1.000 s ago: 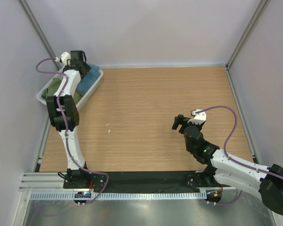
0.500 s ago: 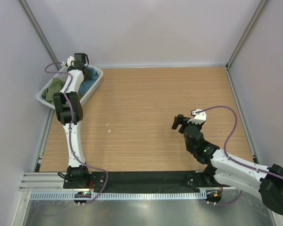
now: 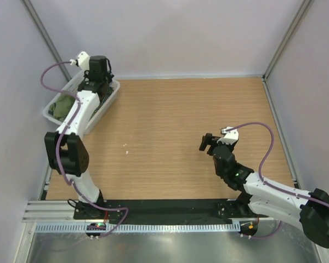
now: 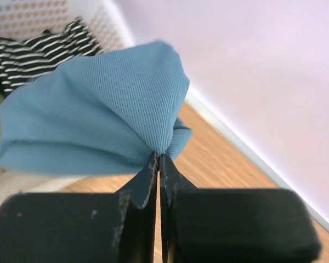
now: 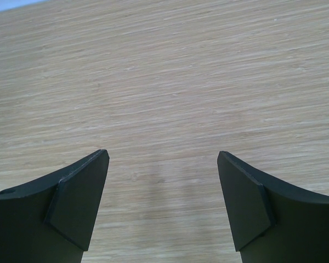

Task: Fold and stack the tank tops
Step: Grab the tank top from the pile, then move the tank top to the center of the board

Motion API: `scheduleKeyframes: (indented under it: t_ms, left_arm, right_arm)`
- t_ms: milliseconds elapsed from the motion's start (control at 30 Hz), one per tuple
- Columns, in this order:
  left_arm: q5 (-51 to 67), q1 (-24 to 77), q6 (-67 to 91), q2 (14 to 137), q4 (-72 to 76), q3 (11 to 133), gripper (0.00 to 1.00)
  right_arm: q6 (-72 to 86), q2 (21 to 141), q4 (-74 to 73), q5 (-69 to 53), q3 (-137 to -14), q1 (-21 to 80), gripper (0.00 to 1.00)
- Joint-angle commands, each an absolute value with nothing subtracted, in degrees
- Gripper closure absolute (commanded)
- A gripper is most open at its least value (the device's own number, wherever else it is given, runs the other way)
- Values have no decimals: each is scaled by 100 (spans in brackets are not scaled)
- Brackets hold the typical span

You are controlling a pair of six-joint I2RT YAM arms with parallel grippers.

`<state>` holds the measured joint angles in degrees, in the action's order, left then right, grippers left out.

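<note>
Clenching the left gripper [image 4: 158,163] on a pinch of the teal-blue tank top [image 4: 98,115], having snapped shut a moment ago, and rising off the white basket [image 4: 22,16]: probably beginning to draw out the first garment for folding. Fanning out beyond the fingertips in ribbed, bunched folds, above a striped garment [image 4: 38,49]. Keeping the right gripper [image 5: 162,203] spread wide, grasping nothing, over bare table [image 5: 164,66].

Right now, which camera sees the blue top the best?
The left wrist camera. The blue top fills the picture, pinched in the shut left gripper. From the top camera, the left arm hides it over the basket. The right wrist camera sees only wooden table.
</note>
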<state>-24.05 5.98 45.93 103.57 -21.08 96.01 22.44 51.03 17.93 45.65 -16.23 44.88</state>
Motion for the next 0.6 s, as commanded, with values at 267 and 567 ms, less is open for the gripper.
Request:
scheduleKeyframes:
  t_ms: [267, 567]
  left_arm:
    - [-4764, 1292, 4122, 7105, -853, 8025, 100]
    - [-4394, 4303, 2208, 7916, -605, 10184, 100]
  right_arm:
    - [2303, 5115, 1942, 4684, -1846, 4509, 13]
    - [2399, 4817, 1802, 5062, -1767, 4509, 13]
